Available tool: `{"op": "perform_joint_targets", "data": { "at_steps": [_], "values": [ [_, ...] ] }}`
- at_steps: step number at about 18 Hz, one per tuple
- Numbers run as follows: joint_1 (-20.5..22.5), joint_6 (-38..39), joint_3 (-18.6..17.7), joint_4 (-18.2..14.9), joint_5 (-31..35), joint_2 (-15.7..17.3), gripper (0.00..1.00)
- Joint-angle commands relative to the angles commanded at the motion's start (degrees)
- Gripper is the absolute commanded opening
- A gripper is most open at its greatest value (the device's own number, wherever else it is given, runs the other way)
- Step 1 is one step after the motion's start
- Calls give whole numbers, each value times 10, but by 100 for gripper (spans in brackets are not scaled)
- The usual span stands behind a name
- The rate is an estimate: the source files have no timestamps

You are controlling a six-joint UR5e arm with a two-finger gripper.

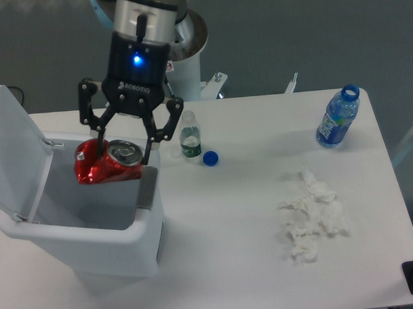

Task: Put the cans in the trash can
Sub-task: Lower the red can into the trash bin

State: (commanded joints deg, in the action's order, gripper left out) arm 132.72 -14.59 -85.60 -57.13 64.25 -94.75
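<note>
A crushed red can (102, 166) with a silver top hangs above the open mouth of the white trash can (132, 246), near its right inner wall. My gripper (122, 153) is shut on the can, one finger on each side of it. The bin's lid (13, 149) stands tilted open at the left. The bin's inside looks bare where it shows below the can.
A small clear bottle (189, 137) stands just right of the gripper, with a blue cap (210, 158) beside it on the table. A blue bottle (337, 119) stands at the far right. Crumpled white tissues (310, 215) lie right of centre.
</note>
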Motion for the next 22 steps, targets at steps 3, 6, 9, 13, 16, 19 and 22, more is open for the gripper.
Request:
{"op": "perform_joint_targets", "data": {
  "at_steps": [3,6,9,13,16,19,22],
  "values": [
    [0,0,-1,6,0,-5,61],
    [-3,-3,-6,8,1,-9,61],
    [-9,-5,-14,9,1,-10,61],
    [-26,-5,-22,9,1,-9,61],
    [-30,-5,-22,10,2,-11,61],
    [-30,-5,-22,10,2,-11,61],
    [-31,-5,-22,11,3,-16,61]
  ]
}}
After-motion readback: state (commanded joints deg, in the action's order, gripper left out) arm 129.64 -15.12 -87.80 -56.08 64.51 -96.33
